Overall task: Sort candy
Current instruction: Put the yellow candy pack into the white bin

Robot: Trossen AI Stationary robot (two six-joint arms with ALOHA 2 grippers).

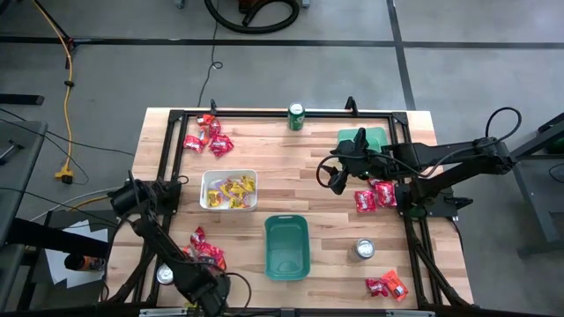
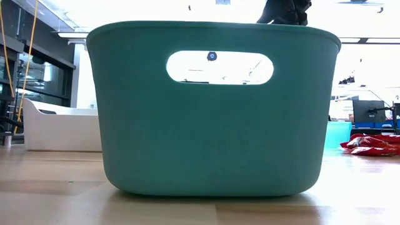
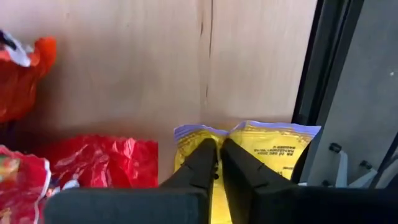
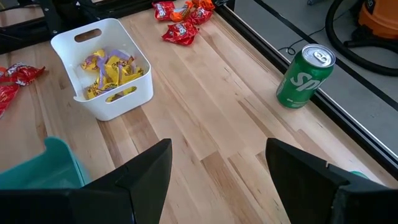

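Observation:
My left gripper [image 3: 219, 157] is at the table's near left corner [image 1: 211, 292], shut on a yellow candy packet [image 3: 267, 146]. Red packets [image 3: 99, 163] lie beside it on the wood. My right gripper [image 4: 217, 171] hangs open above bare wood at mid table [image 1: 333, 173], touching nothing. A white tray [image 1: 210, 201] holds yellow packets [image 4: 111, 68]. A green tub [image 1: 286, 246] stands near the table's middle. Red packets lie in piles at the far left [image 1: 208, 137], near left [image 1: 208, 252], right [image 1: 376, 195] and near right [image 1: 388, 286]. My left gripper pinches the yellow packet at the middle of its purple-trimmed edge [image 3: 231, 129] between the two fingers [image 3: 202, 163]. The edge puckers where the fingertips meet. Whether the packet is lifted or still lies on the wood, I cannot tell.
A green can [image 1: 296, 116] stands at the far edge, a silver can [image 1: 362, 251] right of the green tub, and another silver can [image 1: 165, 275] near the left arm. A second green tray [image 1: 372, 134] sits under the right arm. A black frame rail [image 3: 323, 62] runs beside the left gripper.

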